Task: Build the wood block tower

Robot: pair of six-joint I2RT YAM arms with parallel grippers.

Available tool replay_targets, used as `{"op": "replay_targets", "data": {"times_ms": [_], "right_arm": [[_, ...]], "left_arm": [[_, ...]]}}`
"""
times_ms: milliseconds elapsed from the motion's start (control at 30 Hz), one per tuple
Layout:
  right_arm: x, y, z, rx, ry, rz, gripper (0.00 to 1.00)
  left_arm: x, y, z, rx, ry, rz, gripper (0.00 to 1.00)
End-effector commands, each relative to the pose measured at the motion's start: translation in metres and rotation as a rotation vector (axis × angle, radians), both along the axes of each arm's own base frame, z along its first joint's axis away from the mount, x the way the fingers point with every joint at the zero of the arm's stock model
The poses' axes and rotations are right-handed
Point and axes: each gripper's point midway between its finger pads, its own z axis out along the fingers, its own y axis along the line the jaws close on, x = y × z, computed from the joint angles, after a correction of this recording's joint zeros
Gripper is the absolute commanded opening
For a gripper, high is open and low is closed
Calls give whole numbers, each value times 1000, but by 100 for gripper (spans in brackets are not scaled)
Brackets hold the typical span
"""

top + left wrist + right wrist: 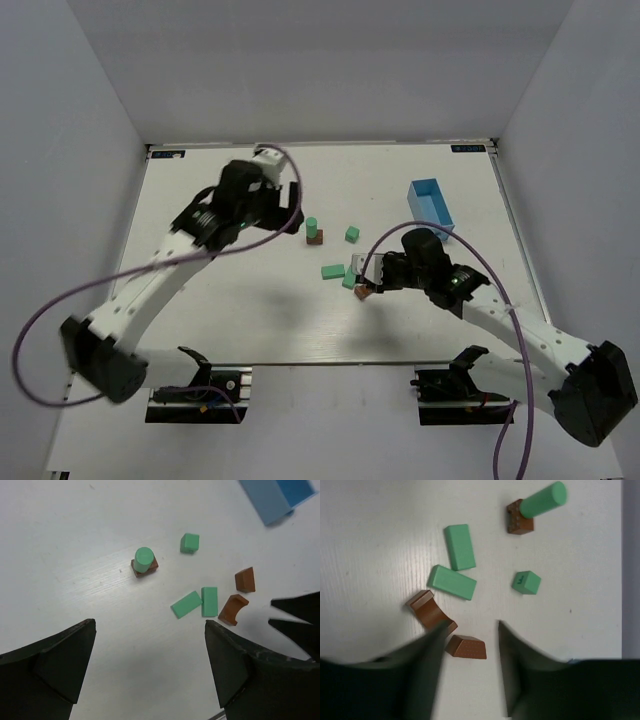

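Tower (313, 232) — 2 blocks high — stands mid-way across the table (200, 320). Left gripper (149, 625) spread wide; right gripper (471, 626) parted above a brown block (466, 647), not pinching. A clumsy placement could topple it.

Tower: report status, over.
Left end effector open, empty. Right end effector open, above brown wedge. Tower two high: green cylinder on brown block. Nothing crowding it.

White table (220, 310) bears loose blocks (333, 271), tower (313, 232), blue box (430, 205)
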Motion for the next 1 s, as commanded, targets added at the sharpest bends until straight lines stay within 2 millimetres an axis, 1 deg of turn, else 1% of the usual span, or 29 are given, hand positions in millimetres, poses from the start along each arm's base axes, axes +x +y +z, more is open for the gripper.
{"op": "replay_targets", "data": {"times_ms": [0,33,67,100,133,167,200,233,267,300,333,367,400,433,467,500,533,567,600,667,700,833,867,967], "right_arm": [[-12,19,-4,2,74,156,11],[-17,27,-9,1,104,222,0],[-24,29,-13,-10,138,271,0],[-16,41,-2,1,142,302,0],[-18,41,-17,-42,211,315,0],[-12,49,-6,-30,198,343,0],[-7,54,-12,-44,225,351,5],[-4,56,-22,-68,245,367,13],[-3,59,-24,-71,244,387,21],[1,62,-37,-92,274,391,27],[7,66,-35,-86,275,387,34],[8,70,-35,-83,288,383,37],[8,71,-52,-105,349,382,42],[16,79,-41,-91,336,389,48],[17,80,-43,-99,340,397,53],[16,80,-59,-126,386,401,57],[21,85,-55,-121,373,402,58],[24,87,-56,-120,377,397,63],[26,89,-62,-120,394,388,64],[34,93,-67,-116,376,377,66],[35,92,-74,-123,398,350,66],[47,92,-86,-143,386,298,66],[48,91,-90,-147,394,288,66],[50,93,-95,-153,394,278,66]], "left_arm": [[-22,40,19,-38,-184,85,100],[-31,57,36,-49,-258,126,97],[-37,61,35,-54,-280,123,92],[-44,69,11,-23,-266,131,84],[-44,76,15,-31,-314,156,72],[-51,85,23,-50,-367,170,43],[-54,92,9,-21,-370,181,32],[-55,99,11,-7,-389,203,26],[-61,103,21,-16,-412,213,22],[-66,102,27,-32,-428,204,24],[-70,103,34,-52,-447,198,30],[-73,105,26,-54,-449,198,56],[-76,103,29,-79,-467,182,65],[-80,108,38,-99,-495,194,70],[-83,108,37,-101,-491,185,72],[-84,109,40,-106,-498,186,73],[-84,109,40,-106,-498,186,73],[-86,110,38,-108,-501,186,74],[-87,108,38,-114,-499,172,74],[-88,105,38,-122,-495,153,74],[-88,105,38,-122,-494,152,74],[-88,103,33,-115,-478,142,74],[-88,103,33,-115,-478,142,74],[-88,103,33,-122,-475,146,75]]}}
